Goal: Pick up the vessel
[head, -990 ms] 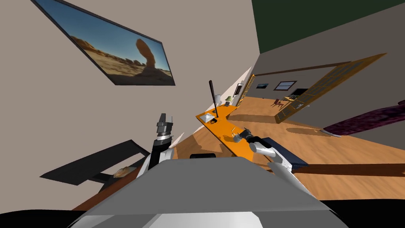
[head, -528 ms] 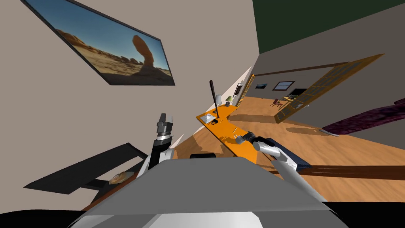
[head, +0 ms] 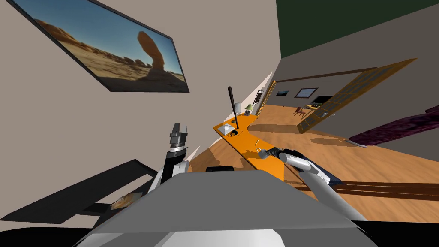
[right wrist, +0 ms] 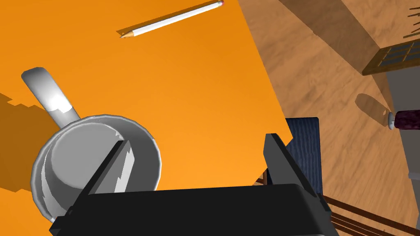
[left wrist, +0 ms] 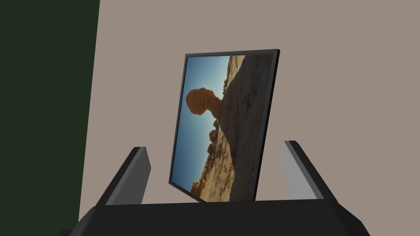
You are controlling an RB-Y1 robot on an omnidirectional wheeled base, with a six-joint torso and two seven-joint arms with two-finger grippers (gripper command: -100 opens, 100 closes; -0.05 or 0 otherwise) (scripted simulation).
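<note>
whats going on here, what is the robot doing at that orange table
The robot's right gripper is down at a grey vessel with a long handle, standing on the orange table. The gripper is open: one finger reaches into the vessel's mouth, the other is well outside the rim, so nothing is gripped yet. A pencil lies further along the table. The left gripper is raised and open, holding nothing.

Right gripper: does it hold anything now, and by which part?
Nothing is held. The right gripper is open: one finger is in the mouth of the grey cup, the other stands apart from it, over the orange table.
</note>
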